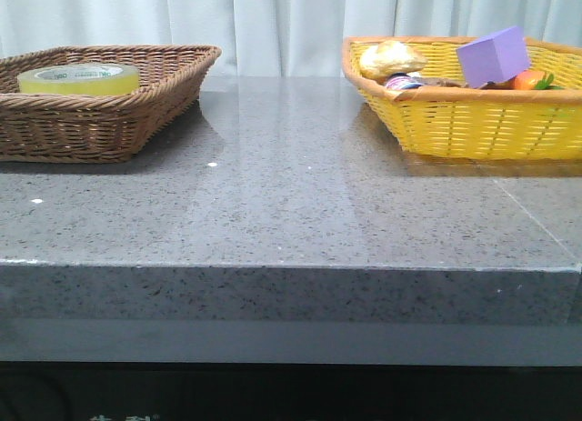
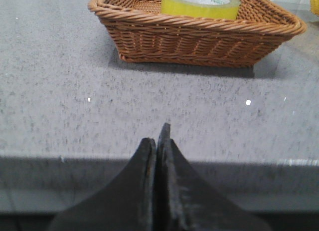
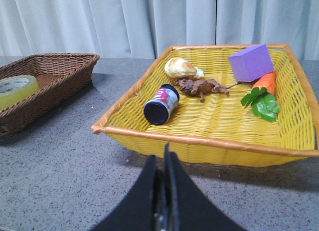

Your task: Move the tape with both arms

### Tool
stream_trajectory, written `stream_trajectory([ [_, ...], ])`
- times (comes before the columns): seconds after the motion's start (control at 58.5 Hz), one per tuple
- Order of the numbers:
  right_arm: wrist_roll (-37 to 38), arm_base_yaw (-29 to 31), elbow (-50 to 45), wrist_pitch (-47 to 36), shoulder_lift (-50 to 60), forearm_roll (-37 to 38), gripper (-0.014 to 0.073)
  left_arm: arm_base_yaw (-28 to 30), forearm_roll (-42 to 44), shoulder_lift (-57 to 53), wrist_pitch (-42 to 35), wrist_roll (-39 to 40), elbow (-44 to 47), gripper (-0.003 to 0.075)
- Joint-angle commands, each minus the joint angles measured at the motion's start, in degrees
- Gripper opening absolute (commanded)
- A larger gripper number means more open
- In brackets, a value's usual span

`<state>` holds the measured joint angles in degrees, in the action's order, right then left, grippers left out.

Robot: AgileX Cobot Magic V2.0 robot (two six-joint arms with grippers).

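The tape (image 1: 79,78), a wide yellow roll with a white core and green lettering, lies flat in the brown wicker basket (image 1: 136,103) at the table's far left. It also shows in the left wrist view (image 2: 200,4) and at the edge of the right wrist view (image 3: 15,89). My left gripper (image 2: 158,136) is shut and empty, low at the table's near edge, well short of the brown basket (image 2: 199,36). My right gripper (image 3: 162,156) is shut and empty, just in front of the yellow basket (image 3: 209,141). Neither gripper shows in the front view.
The yellow basket (image 1: 473,121) at the far right holds a purple cube (image 1: 492,56), a bread roll (image 1: 391,59), a carrot (image 3: 261,86), a dark jar (image 3: 161,104) and a brown toy animal (image 3: 202,86). Grey stone tabletop (image 1: 291,203) lies between the baskets. White curtain behind.
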<state>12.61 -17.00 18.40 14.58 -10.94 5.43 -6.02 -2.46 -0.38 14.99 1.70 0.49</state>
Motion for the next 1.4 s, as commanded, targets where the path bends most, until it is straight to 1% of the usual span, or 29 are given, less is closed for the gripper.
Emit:
stream_trajectory([
  [0.0, -0.4, 0.4, 1.6, -5.1, -0.6, 0.9, -0.0121, 0.1, -0.3, -1.1, -8.2, -0.2, 2.4, -0.002],
  [1.095, -0.4, 0.4, 1.6, -5.1, -0.6, 0.9, -0.0121, 0.1, -0.3, -1.0, -8.0, -0.2, 2.2, -0.002],
  [1.18, -0.4, 0.4, 0.5, -6.2, -0.3, 0.9, -0.0121, 0.1, -0.3, -1.0, -8.0, -0.2, 2.2, -0.002],
  [1.283, -1.2, 2.1, -2.6, -8.5, 1.7, -0.5, -0.0121, 0.1, -0.3, -1.0, -8.0, -0.2, 2.2, -0.002],
  [1.385, -5.0, 5.6, -6.2, -10.0, 4.7, -4.6, -0.0121, 0.1, -0.3, -1.0, -8.0, -0.2, 2.2, -0.002],
])
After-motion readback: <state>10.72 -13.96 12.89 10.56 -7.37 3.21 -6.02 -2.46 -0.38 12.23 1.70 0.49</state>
